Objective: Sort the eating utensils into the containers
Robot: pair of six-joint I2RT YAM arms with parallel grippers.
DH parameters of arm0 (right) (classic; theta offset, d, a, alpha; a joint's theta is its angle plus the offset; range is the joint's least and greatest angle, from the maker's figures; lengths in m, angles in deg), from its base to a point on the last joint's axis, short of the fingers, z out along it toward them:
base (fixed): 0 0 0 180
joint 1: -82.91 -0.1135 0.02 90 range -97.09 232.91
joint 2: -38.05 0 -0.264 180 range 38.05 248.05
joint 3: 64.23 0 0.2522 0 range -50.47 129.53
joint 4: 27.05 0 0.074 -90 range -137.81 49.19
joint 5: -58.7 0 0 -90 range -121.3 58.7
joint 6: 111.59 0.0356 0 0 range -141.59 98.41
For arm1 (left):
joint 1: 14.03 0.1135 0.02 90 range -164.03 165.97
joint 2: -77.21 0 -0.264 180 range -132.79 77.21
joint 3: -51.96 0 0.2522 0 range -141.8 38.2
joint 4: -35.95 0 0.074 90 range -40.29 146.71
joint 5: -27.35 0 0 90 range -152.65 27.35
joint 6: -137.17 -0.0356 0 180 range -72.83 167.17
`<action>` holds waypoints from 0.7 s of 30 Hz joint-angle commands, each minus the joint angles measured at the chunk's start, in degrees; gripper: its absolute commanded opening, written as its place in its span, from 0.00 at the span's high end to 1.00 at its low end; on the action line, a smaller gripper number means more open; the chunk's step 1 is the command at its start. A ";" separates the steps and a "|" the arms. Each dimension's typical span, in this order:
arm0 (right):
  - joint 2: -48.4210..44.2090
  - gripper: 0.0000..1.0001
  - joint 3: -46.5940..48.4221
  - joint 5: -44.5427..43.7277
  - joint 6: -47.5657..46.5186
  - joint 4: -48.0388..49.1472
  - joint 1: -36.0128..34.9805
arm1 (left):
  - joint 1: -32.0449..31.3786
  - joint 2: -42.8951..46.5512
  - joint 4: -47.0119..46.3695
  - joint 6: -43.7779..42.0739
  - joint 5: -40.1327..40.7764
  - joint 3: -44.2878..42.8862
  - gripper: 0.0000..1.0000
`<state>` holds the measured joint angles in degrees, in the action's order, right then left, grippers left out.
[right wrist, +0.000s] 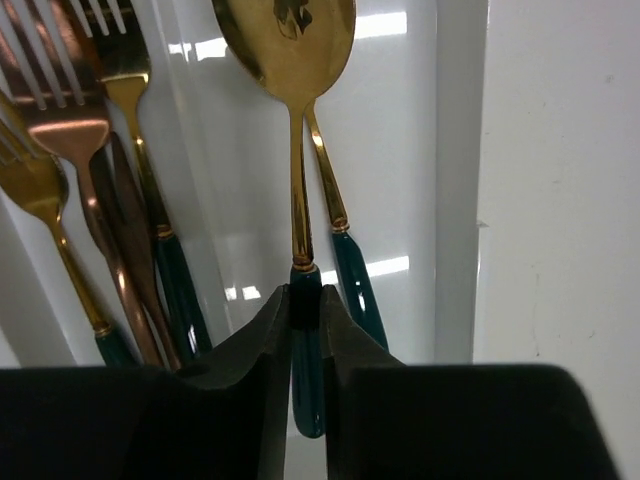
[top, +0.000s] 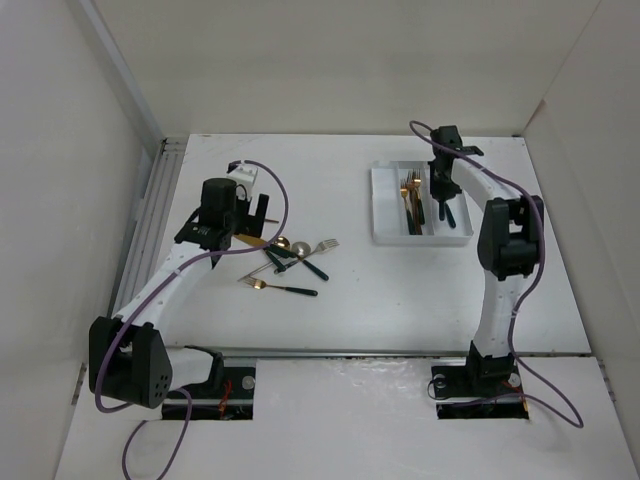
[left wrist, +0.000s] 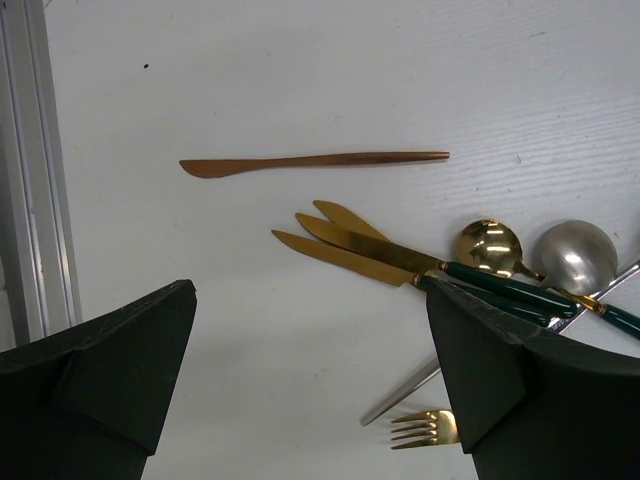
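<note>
Loose utensils [top: 290,262] lie left of the table's centre. In the left wrist view they are an all-copper knife [left wrist: 310,162], three gold knives [left wrist: 360,245] with green handles, a gold spoon [left wrist: 488,245], a silver spoon [left wrist: 573,255] and a gold fork [left wrist: 425,428]. My left gripper [left wrist: 310,390] is open and empty above them [top: 258,218]. The white three-compartment tray [top: 382,205] stands right of centre. My right gripper [right wrist: 306,300] is shut on the green handle of a gold spoon [right wrist: 290,40] over the tray's right compartment [top: 440,200], above a second spoon [right wrist: 355,285]. Forks [right wrist: 60,120] lie in the compartment to the left.
A metal rail [left wrist: 30,170] runs along the table's left edge. White walls enclose the table on the left, back and right. A thin silver handle [left wrist: 400,395] lies by the gold fork. The tray's right wall [right wrist: 455,180] borders bare table.
</note>
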<state>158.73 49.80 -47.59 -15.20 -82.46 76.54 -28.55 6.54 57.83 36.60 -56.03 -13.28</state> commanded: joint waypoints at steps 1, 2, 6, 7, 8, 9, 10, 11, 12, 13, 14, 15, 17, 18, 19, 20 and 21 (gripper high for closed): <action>1.13 0.84 1.24 -2.33 -0.94 -0.19 0.39 | -0.07 1.24 0.67 0.90 2.26 -0.90 0.00; 1.13 0.75 0.64 -2.95 -0.94 -0.19 0.39 | -0.07 1.24 0.67 0.90 2.27 -0.90 0.00; -0.71 0.52 1.24 -3.57 -0.94 -1.41 0.39 | -0.07 1.24 1.37 0.90 2.88 -1.51 0.00; -1.50 0.48 1.24 -3.57 -0.94 -1.42 0.39 | -0.07 1.24 2.33 1.51 2.88 -1.51 0.00; -3.33 0.41 1.94 -3.57 -0.94 -2.11 -0.39 | -0.07 1.24 3.04 1.52 2.88 -2.04 0.00; -4.31 0.40 2.99 -4.09 -0.94 -2.99 -1.35 | -0.07 1.24 3.04 1.52 2.88 -2.04 0.00; -5.27 0.39 3.00 -4.97 -0.16 -3.61 -2.15 | -0.07 1.76 2.35 1.52 2.88 -2.04 0.00; -7.46 0.39 3.52 -4.98 0.54 -4.14 -3.20 | -0.07 1.77 2.34 1.52 2.88 -2.04 0.00; -8.78 0.37 3.53 -4.98 0.55 -4.75 -4.51 | -0.07 2.46 1.56 1.52 3.40 -1.52 0.00; -10.19 0.37 2.05 -4.98 0.55 -4.76 -8.44 | -0.07 2.47 1.55 2.04 4.10 -1.51 0.00; -11.51 0.37 0.82 -4.11 0.55 -4.24 -11.09 | -0.07 3.08 1.03 2.74 4.11 -1.51 0.00; -14.05 0.33 -0.76 -3.49 -0.06 -2.84 -13.99 | -0.07 3.87 1.02 3.27 4.81 -1.51 0.00; -15.47 0.31 -4.63 -2.87 -0.67 -2.21 -24.35 | -0.07 4.93 1.02 5.11 7.00 -1.51 0.00; -15.48 0.29 -5.60 -2.17 -0.68 -2.21 -27.78 | -0.07 5.54 1.02 7.47 7.97 -1.51 0.00; -15.48 0.28 -6.31 -2.16 -0.16 -2.21 -31.12 | -0.07 6.94 1.02 8.62 9.63 -1.51 0.00; -14.78 0.28 -6.84 -3.29 0.80 -2.73 -36.73 | -0.07 7.74 1.54 9.68 9.65 -1.51 0.00; -14.77 0.28 -7.36 -4.00 2.12 -2.74 -38.87 | -0.07 8.53 1.55 10.56 10.34 -1.51 0.00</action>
<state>143.76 45.32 -51.72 -15.09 -83.64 45.68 -28.58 11.06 60.28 42.28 -49.52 -13.28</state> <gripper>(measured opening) 0.721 0.997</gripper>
